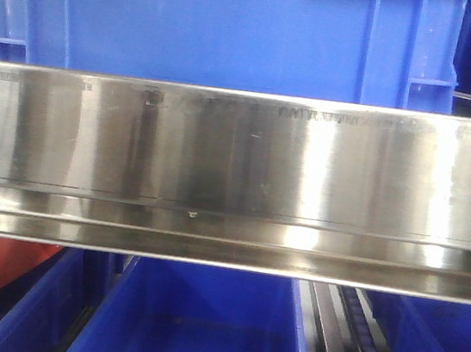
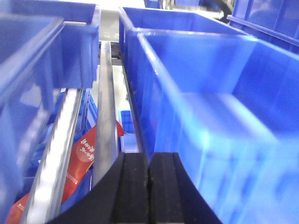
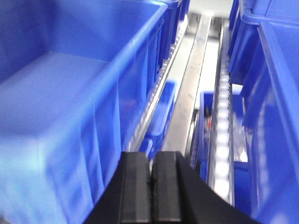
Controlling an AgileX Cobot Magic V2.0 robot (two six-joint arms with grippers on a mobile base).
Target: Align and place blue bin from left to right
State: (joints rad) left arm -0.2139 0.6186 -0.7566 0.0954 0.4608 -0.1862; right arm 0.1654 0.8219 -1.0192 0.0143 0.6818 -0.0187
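Observation:
The blue bin [image 1: 220, 26] fills the top of the front view and stands on a shelf behind a steel rail. In the left wrist view its empty inside and left wall [image 2: 210, 116] lie just to the right of my left gripper [image 2: 149, 158], which is shut with its black pads pressed together and nothing between them. Seen from the right wrist, the same bin [image 3: 60, 93] is on the left of my right gripper [image 3: 152, 156]. That gripper is also shut and empty, level with the bin's right wall.
A wide steel rail [image 1: 235, 176] crosses the front view. Below it sit more blue bins [image 1: 198, 327] and a red package [image 2: 81, 154]. A roller track [image 3: 223, 140] runs right of the bin. Other blue bins [image 2: 56, 37] [image 3: 275, 93] flank both sides.

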